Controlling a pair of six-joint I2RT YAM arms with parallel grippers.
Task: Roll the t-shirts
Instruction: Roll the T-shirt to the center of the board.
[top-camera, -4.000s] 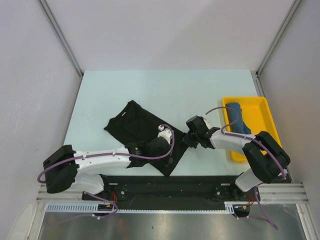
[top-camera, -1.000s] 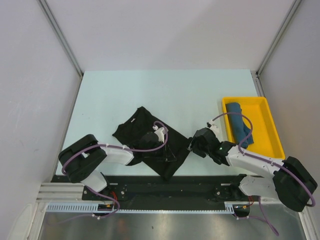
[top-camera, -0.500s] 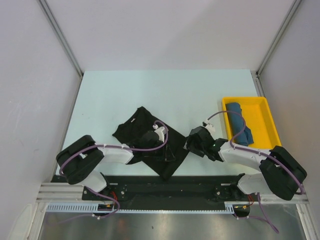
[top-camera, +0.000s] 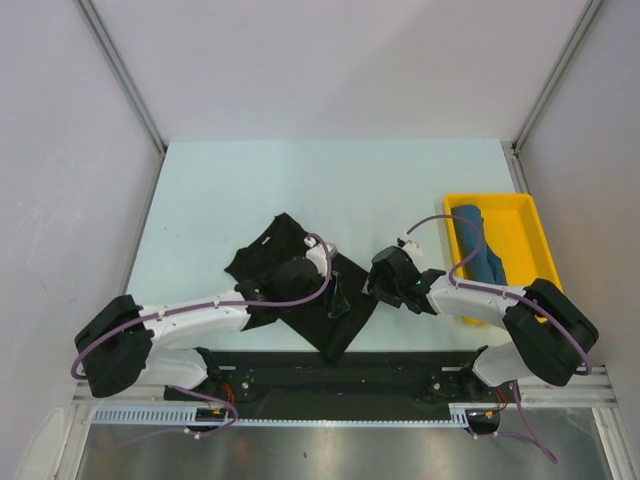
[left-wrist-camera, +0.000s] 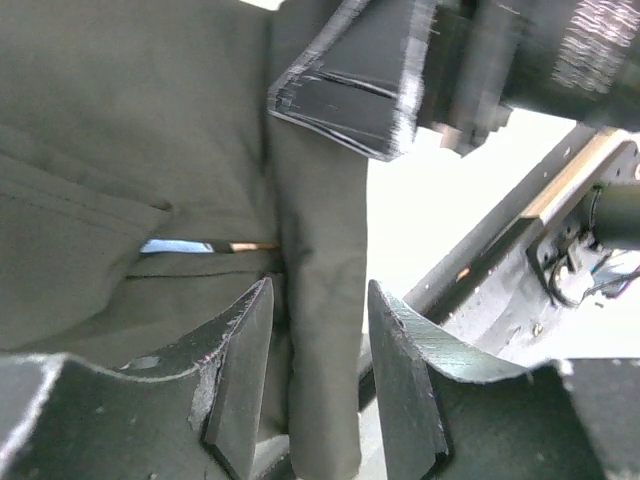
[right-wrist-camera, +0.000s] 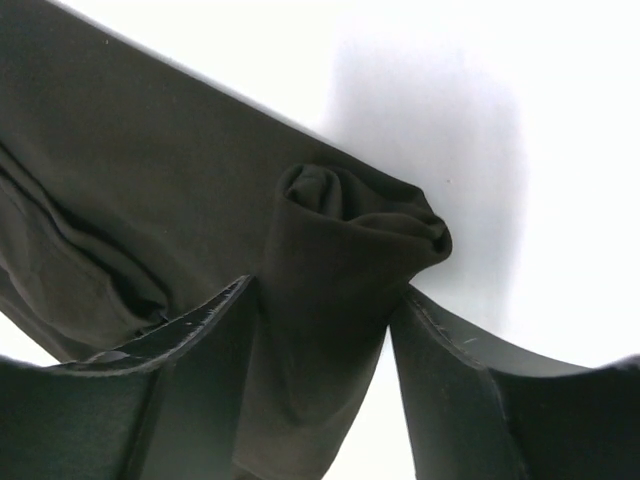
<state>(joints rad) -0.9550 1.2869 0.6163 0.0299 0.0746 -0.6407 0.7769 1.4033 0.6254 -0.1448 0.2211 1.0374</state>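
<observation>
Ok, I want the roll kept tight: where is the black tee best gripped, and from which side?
Take the black t-shirt by its rolled edge, near the tube's open end, coming down from above to straddle it, as the right tool stands. The roll is a raised round ridge, while the unrolled cloth lies flat and probably offers nothing to pinch.

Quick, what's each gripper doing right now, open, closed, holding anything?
Left gripper: open, jaws straddling a rolled edge of the black cloth t-shirt.
Right gripper: closed on that t-shirt's rolled end.
</observation>
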